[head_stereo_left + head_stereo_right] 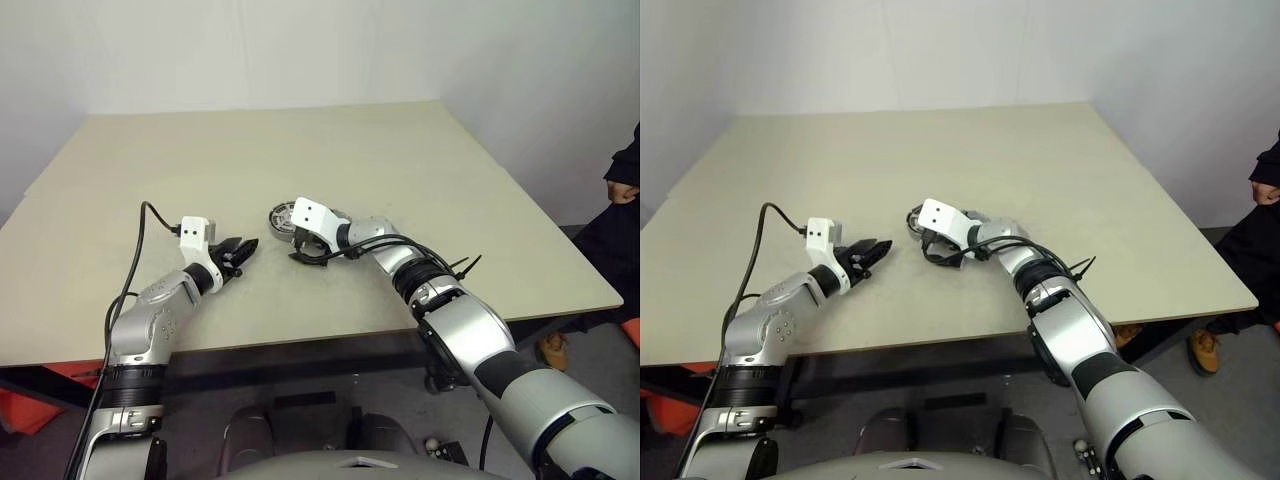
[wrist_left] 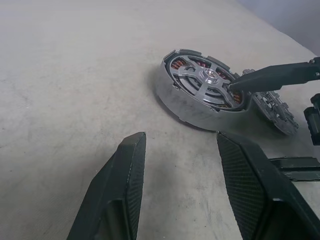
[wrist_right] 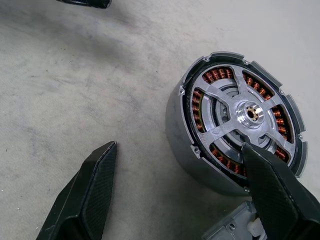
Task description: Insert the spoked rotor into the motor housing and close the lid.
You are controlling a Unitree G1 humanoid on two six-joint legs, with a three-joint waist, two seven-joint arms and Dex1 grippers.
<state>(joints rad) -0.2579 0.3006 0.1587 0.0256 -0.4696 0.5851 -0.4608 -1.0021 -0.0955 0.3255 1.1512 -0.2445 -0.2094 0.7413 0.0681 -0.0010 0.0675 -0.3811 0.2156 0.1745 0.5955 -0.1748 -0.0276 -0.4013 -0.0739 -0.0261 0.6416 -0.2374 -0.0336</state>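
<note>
- Spoked rotor (image 3: 239, 118) is sitting inside motor housing (image 3: 200, 155), mid-table; insertion looks done.
- My right gripper (image 3: 182, 172) is gaping, holding nothing, one fingertip on the rotor.
- My left gripper (image 2: 192, 172) is idling half-open, empty.
- Next I'm needing the lid (image 2: 274, 107), just beside the housing's right.

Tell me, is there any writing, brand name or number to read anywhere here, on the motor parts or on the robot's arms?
None can be read.
Motor housing: bare metal and copper windings, no lettering.
Spoked rotor, seated inside it: no marks.
Lid, lying beside the housing: no text visible.
Right pincer and left pincer: plain black fingers, unlabelled.
White wrist block: two dark dots, no words.
</note>
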